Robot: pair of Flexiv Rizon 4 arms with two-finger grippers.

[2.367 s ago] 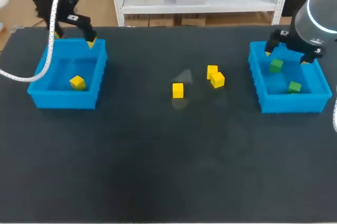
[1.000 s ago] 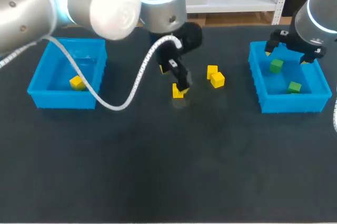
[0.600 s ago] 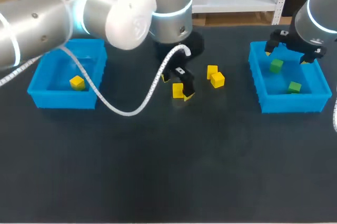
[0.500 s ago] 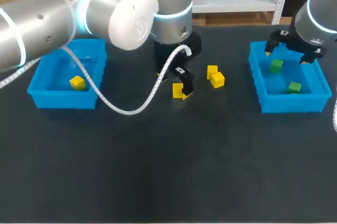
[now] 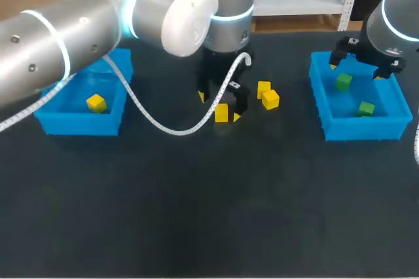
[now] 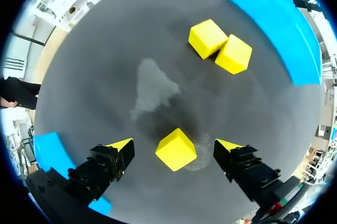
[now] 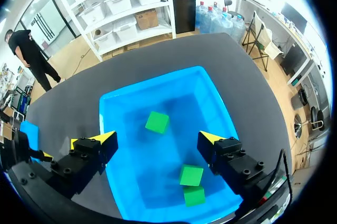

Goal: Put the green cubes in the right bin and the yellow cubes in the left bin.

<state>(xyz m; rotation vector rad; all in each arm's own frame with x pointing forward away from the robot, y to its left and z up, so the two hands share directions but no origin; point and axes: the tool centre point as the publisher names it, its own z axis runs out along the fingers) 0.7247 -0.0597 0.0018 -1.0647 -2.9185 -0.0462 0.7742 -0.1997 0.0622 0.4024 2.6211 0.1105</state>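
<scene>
Spread wide, the left gripper [image 6: 176, 146] is straddling a yellow cube [image 6: 176, 150], likely lining up a grasp. Two more yellow cubes [image 6: 210, 39] are sitting at its two o'clock. Farther off, at three o'clock, the right gripper [image 7: 157, 140] is hanging wide apart and empty over the right bin [image 5: 360, 131].

Dark table [image 5: 196, 213], pale scuff [image 6: 152, 84]

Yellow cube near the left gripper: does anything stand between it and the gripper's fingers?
Nothing visible does. The yellow cube lies between the open fingers of the left gripper, untouched; two other yellow cubes sit farther ahead.
</scene>
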